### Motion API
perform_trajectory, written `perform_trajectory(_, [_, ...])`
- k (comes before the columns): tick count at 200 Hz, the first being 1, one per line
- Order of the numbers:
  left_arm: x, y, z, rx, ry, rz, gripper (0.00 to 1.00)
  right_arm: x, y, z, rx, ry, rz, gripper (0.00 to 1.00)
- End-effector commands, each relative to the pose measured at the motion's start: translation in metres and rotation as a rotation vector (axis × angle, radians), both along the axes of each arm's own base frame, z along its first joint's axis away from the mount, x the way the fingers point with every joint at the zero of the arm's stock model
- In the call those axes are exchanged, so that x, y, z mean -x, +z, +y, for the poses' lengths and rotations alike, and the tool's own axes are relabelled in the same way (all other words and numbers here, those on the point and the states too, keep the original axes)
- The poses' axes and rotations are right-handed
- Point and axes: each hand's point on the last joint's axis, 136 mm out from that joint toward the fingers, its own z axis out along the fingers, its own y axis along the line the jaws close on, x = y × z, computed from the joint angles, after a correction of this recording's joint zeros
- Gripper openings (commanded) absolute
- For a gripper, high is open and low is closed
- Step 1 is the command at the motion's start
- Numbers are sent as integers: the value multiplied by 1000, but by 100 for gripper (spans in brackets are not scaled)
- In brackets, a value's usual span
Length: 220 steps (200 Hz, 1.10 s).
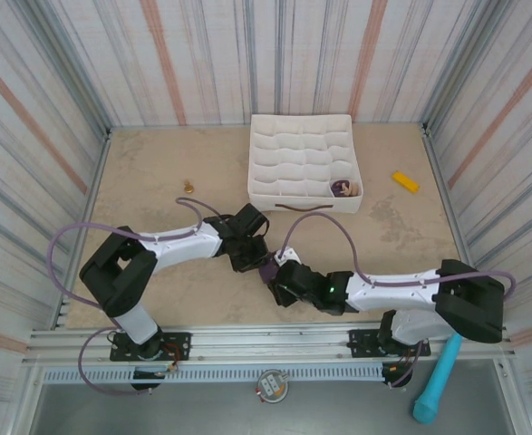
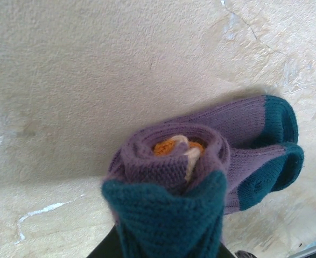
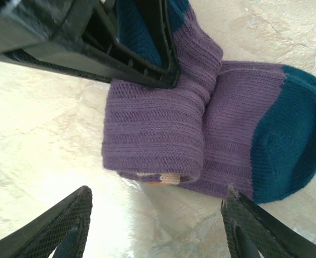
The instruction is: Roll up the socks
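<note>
right wrist: socks (image 3: 156, 141) between spread jaws

Bright, even light, soft shadow beneath the socks (image 2: 201, 156), nearest teal knit blurred.

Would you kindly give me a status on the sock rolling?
Left gripper shut on purple knit socks, partly rolled. Right gripper open, off them. Nothing in the way.

Top view wide, wrist views close

The top camera looks down from above and behind the arm bases (image 1: 143, 340) over the whole table (image 1: 157, 163); each wrist camera faces the table from very near. All three share the socks (image 3: 158, 134) (the right wrist view also catches the left gripper (image 3: 147, 59)).
</note>
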Motion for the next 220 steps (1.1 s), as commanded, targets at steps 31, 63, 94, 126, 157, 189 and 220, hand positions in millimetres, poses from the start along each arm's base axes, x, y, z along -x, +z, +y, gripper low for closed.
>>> perform_trajectory(31, [8,-11,5,-32,24,69,0,-20,4,18,50,9,-114,66])
perform_trajectory(63, [9,-16,5,-30,30,80,0,-22,5,29,27,22,-115,66])
perform_trajectory(94, [7,-18,5,-7,41,89,0,-19,3,30,20,34,-93,67])
perform_trajectory(126, [6,-20,11,-6,51,94,0,-13,10,28,-5,53,-74,78])
perform_trajectory(157, [6,-18,10,5,53,93,0,-17,9,23,-2,35,-73,80])
perform_trajectory(189, [7,-19,8,12,55,99,0,-31,-1,23,49,-10,-96,70])
perform_trajectory(220, [9,-20,9,17,55,101,0,-41,-8,21,62,-48,-96,46])
